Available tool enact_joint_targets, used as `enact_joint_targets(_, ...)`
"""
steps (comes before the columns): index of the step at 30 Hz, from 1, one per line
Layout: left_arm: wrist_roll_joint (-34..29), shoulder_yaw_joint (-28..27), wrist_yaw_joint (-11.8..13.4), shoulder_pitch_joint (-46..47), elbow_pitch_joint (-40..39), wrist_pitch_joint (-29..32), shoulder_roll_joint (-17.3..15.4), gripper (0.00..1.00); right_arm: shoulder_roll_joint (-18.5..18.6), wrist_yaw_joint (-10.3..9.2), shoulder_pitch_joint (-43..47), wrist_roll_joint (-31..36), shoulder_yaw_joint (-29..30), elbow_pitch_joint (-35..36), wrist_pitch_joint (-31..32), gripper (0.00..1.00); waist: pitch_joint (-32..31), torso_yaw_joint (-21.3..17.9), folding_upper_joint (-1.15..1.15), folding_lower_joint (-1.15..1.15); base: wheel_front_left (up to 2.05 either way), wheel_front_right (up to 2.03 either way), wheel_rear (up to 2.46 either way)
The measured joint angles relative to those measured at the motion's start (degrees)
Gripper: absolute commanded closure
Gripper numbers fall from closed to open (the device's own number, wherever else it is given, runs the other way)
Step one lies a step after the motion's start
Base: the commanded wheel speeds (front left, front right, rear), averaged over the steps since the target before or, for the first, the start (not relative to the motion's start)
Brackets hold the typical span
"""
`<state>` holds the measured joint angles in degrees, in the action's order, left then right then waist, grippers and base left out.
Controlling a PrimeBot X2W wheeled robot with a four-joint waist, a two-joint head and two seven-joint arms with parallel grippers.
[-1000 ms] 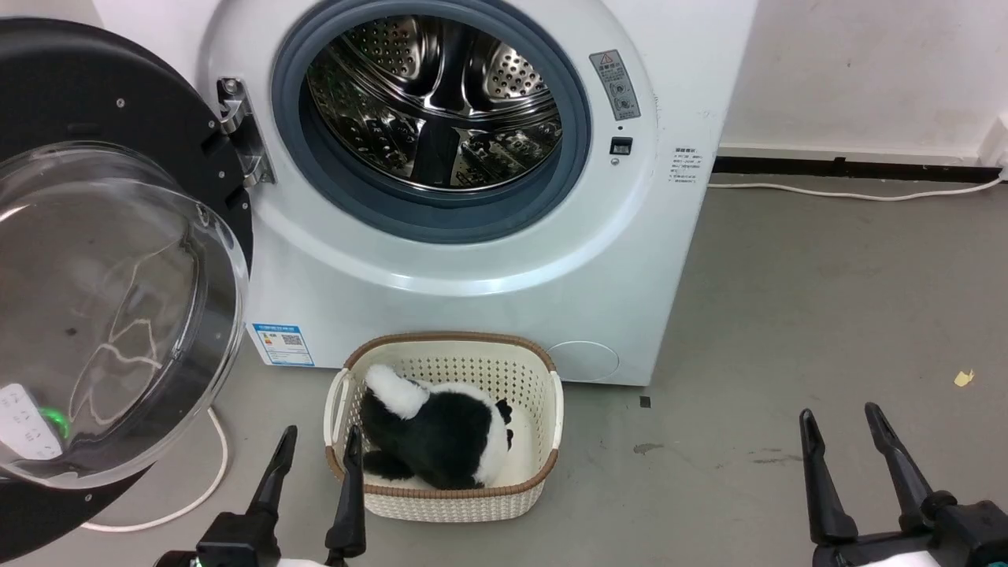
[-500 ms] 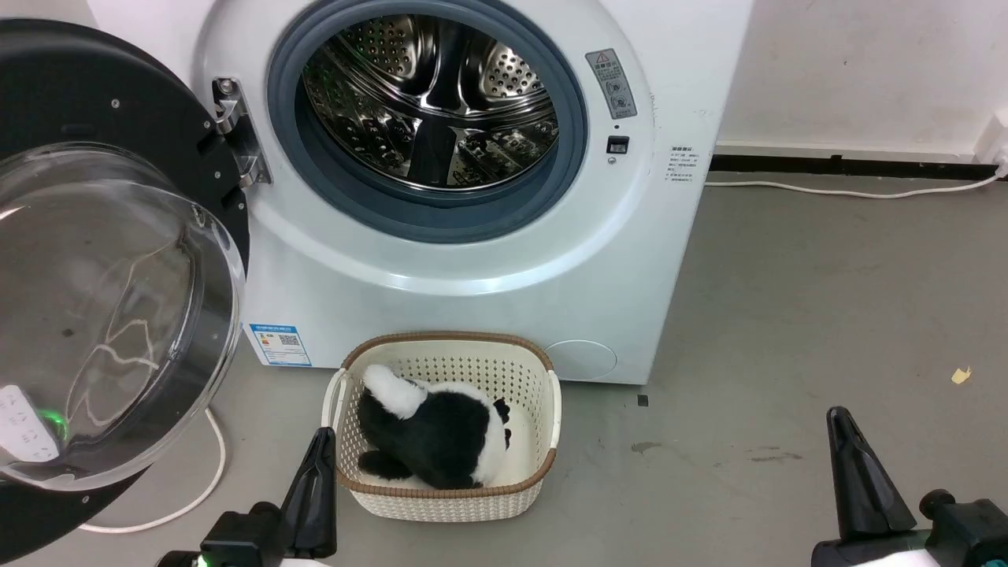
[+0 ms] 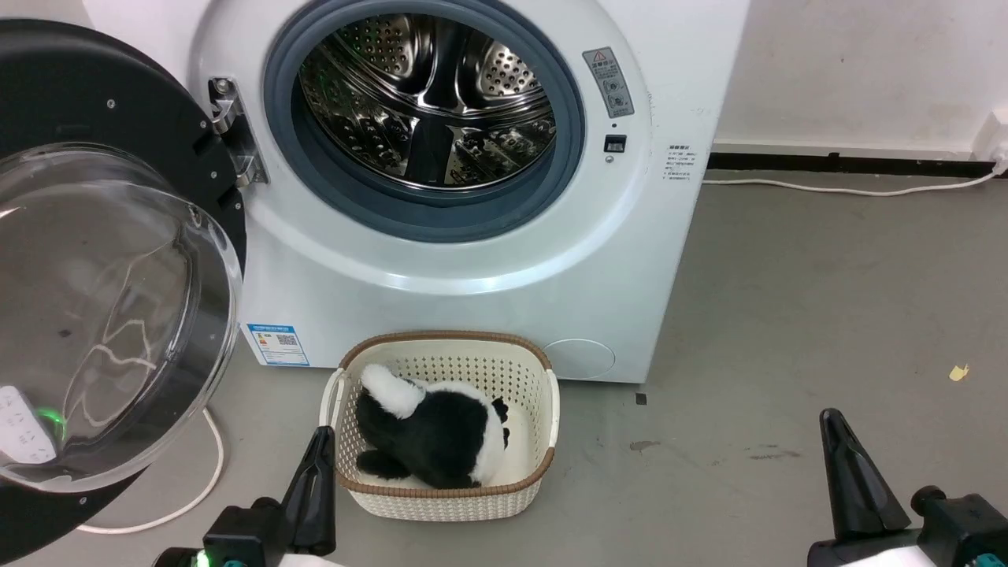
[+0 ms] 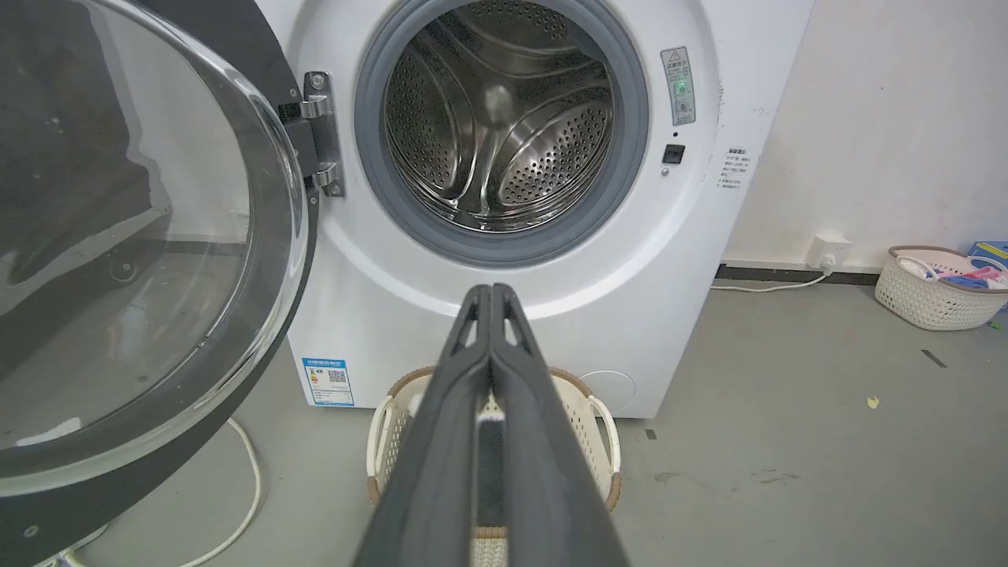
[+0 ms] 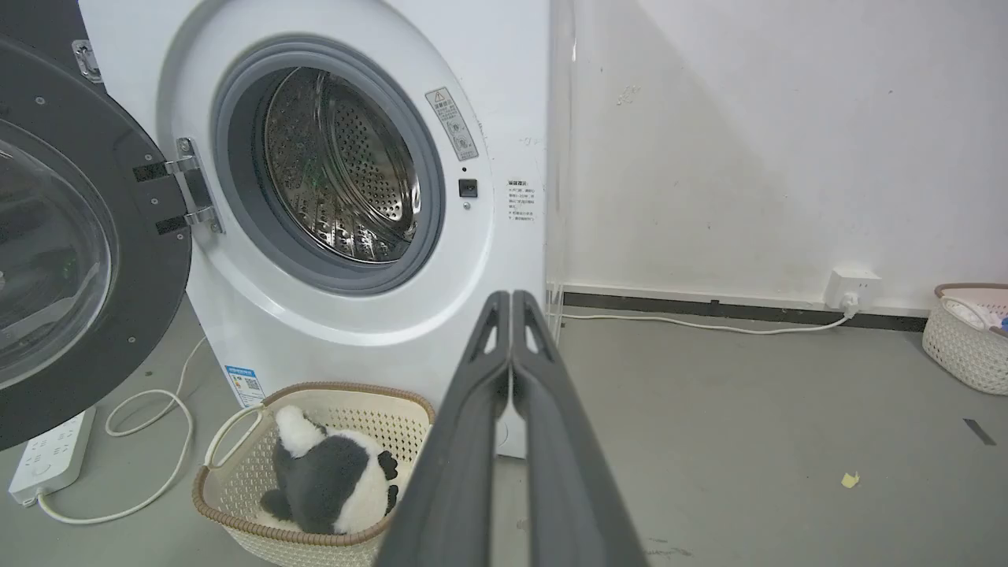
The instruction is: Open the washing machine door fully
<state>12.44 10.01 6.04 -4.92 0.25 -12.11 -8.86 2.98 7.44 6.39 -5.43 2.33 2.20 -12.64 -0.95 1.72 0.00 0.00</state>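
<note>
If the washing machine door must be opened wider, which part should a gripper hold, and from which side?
On the washing machine door, probably the lower black rim, far from the hinge, approached from the robot's left by the left gripper, now shut. The rim is flat and has an outer edge; the glass bowl bulges smoothly and gives none.

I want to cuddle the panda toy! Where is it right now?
In the head view the panda toy lies inside the cream basket on the floor, bottom middle, just in front of the washing machine, right of the left pincer.
</note>
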Motion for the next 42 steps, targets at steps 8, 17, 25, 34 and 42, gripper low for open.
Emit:
enact_joint_targets(8,-0.8,-0.8,-0.3,0.3,0.0,1.0,0.6,1.00,0.0,0.00,-0.2,0.4,-0.2,-0.1,1.0,1.00,0.1,-0.1,0.00,0.00,0.00,0.00,0.00)
enact_joint_targets(17,-1.9,-1.6,-0.9,0.5,0.0,2.0,0.9,1.00,0.0,0.00,-1.0,0.9,-0.4,-0.3,2.1,1.00,0.2,-0.3,0.00,0.00,0.00,0.00,0.00)
enact_joint_targets(25,-2.9,-2.2,-1.2,0.6,0.0,2.9,1.2,1.00,0.0,0.00,-1.2,1.0,-0.6,-0.4,3.0,1.00,0.2,-0.4,0.00,0.00,0.00,0.00,0.00)
enact_joint_targets(34,-3.8,-3.3,-1.7,1.4,0.0,3.8,1.9,1.00,0.0,0.00,-2.0,1.5,-0.8,-0.6,4.1,1.00,0.3,-0.5,0.00,0.00,0.00,0.00,0.00)
enact_joint_targets(42,-4.7,-3.8,-2.2,1.5,0.0,4.6,2.4,1.00,0.0,0.00,-2.2,1.9,-0.9,-0.7,5.0,1.00,0.4,-0.7,0.00,0.00,0.00,0.00,0.00)
